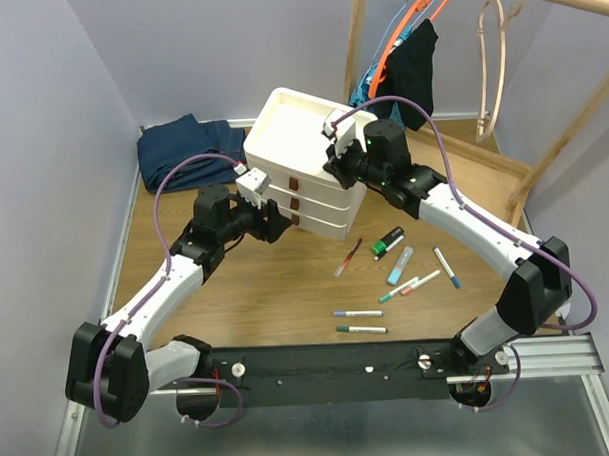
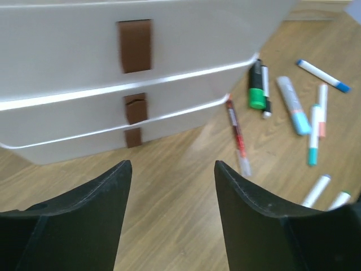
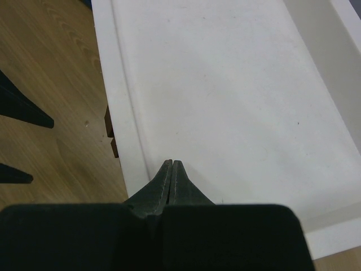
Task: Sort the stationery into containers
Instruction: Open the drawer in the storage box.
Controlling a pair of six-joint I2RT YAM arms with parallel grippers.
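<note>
The white stack of three drawers (image 1: 303, 173) with brown handles (image 2: 135, 46) stands mid-table, all drawers closed, its tray top (image 3: 225, 84) bare. My left gripper (image 1: 281, 226) is open and empty, low over the table just in front of the handles (image 2: 172, 169). My right gripper (image 1: 333, 172) is shut on nothing, its tips over the tray top's front rim (image 3: 171, 164). The stationery lies on the table right of the drawers: a red pen (image 1: 348, 257), a black-green marker (image 1: 388, 242), and several white markers (image 1: 423, 281). They also show in the left wrist view (image 2: 237, 135).
A dark blue cloth (image 1: 187, 152) lies at the back left. A wooden rack with hangers and a black garment (image 1: 414, 64) stands at the back right, over a wooden board (image 1: 482, 152). Two more markers (image 1: 360, 321) lie near the front rail.
</note>
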